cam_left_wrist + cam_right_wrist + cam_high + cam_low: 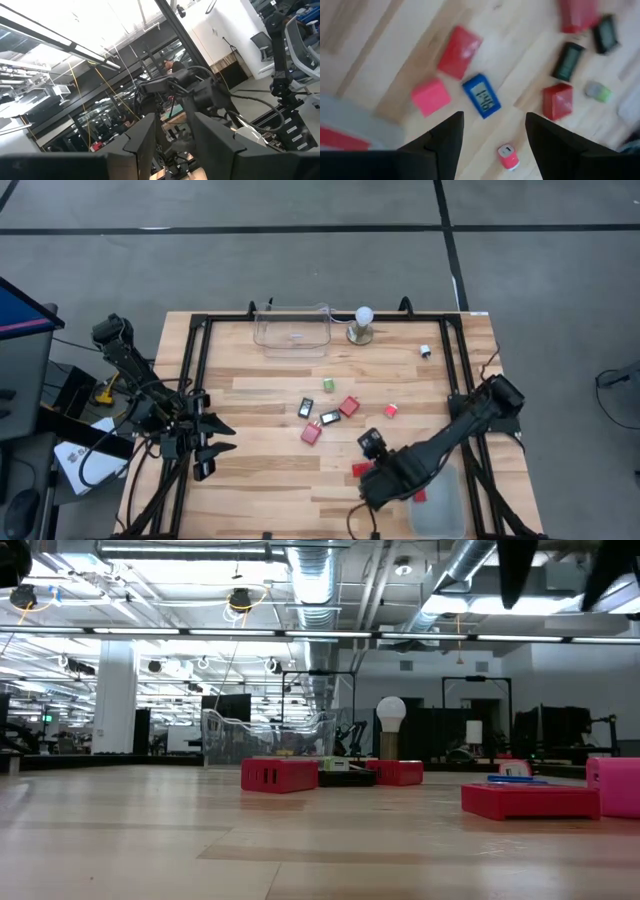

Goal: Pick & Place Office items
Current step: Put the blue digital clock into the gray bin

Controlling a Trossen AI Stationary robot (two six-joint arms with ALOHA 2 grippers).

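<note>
The office items lie scattered mid-table. In the right wrist view I see a blue timer point(481, 96), a pink block point(431, 96), red blocks point(459, 45) point(557, 100), black pieces point(567, 61) and a green piece point(598, 91). My right gripper point(492, 137) hangs open above the blue timer, fingers pointing down, touching nothing. From overhead it is near the table's near right part point(378, 455) and hides the timer. My left gripper point(220, 437) waits open at the table's left edge, high over the wood, with its open fingers point(145, 142) aimed toward the room.
A clear plastic bin point(292, 330) and a white light bulb on a round metal base point(362, 325) stand at the far edge. A translucent grey tray point(445, 505) with a red piece point(420, 495) in it sits near the right arm. A small white piece point(425, 351) lies far right.
</note>
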